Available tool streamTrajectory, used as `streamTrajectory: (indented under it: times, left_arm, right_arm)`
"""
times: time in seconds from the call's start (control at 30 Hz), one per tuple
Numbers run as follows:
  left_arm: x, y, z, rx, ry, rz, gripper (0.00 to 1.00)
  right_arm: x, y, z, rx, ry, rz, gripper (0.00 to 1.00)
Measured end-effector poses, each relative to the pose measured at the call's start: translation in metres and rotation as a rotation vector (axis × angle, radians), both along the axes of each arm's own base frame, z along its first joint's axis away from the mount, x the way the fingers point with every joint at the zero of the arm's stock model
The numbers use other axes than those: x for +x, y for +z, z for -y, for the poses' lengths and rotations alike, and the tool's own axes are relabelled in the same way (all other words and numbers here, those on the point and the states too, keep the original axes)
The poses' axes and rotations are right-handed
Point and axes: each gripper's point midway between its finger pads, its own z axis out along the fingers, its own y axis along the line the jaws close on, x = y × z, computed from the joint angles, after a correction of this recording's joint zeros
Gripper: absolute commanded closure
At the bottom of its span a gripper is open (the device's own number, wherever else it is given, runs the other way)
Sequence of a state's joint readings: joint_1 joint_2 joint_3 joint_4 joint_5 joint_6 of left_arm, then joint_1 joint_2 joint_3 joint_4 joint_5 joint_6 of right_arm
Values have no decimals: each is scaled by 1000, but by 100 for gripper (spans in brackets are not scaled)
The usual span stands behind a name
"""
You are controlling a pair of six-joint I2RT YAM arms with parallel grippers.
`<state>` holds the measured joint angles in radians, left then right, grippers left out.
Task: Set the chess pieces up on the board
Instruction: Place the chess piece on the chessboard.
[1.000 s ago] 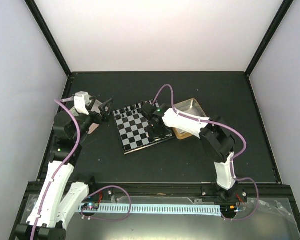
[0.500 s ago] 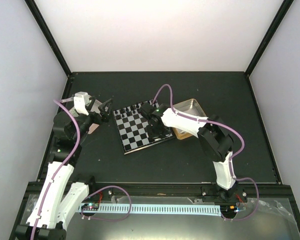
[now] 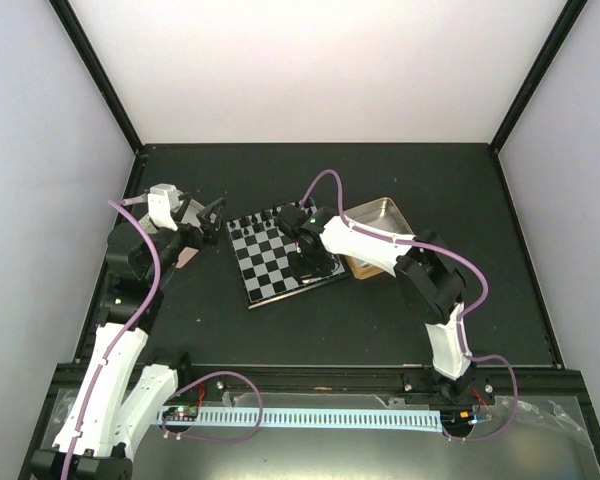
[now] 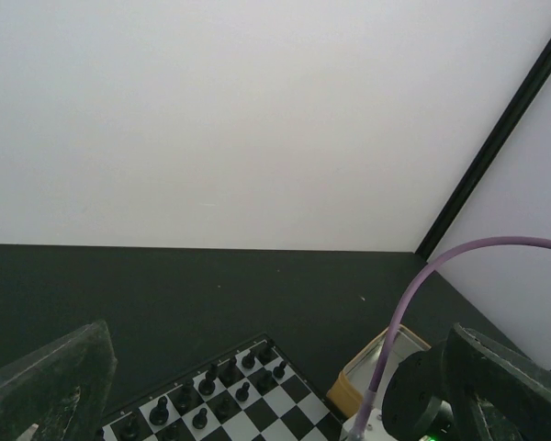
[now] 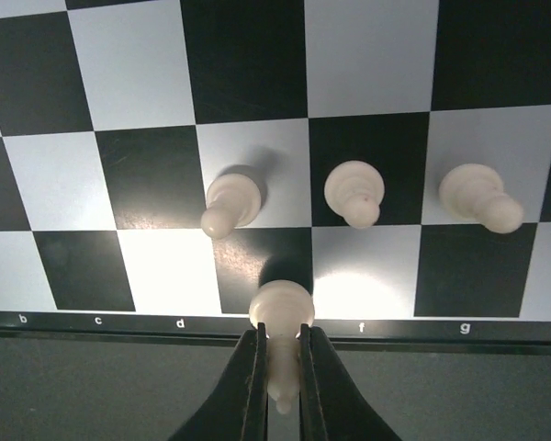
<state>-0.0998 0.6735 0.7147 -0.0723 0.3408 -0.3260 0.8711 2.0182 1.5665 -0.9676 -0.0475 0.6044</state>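
Pinching a white chess piece (image 5: pixel 281 305), the right gripper (image 5: pixel 280 372) hovered at the board's (image 3: pixel 263 262) 5 o'clock edge; the left gripper (image 3: pixel 208 213) gaped wide off 10 o'clock.

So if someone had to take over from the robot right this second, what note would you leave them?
Left gripper: open, empty, hanging left of the board.
Right gripper: shut on a white piece, over the board's edge row by file e.
Done: black pieces stand in two rows at the far side. Three white pawns stand in the row just ahead of the held piece.
Left: set this piece down, then place the other whites. How many are left I cannot tell.
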Motion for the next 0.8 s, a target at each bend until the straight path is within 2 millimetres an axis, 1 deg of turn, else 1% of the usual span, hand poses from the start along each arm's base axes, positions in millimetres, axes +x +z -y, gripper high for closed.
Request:
streamTrajectory:
  times: [0.1,0.23,0.5,0.8]
  left_arm:
    - [0,0,0,0,0,-1,1]
    - [0,-1,0,1,0,-2,1]
    - [-2,-1,0,1,0,2,1]
    - [-3,0,0,1,0,6,1]
  right_arm:
    - [0,-3,-2,-3,3,-4,96]
    - [3,-5,1,-25,-3,8,96]
    - [9,-6,13,-92,-41,47,95]
    - [11,-7,16,-108,-66,52,87]
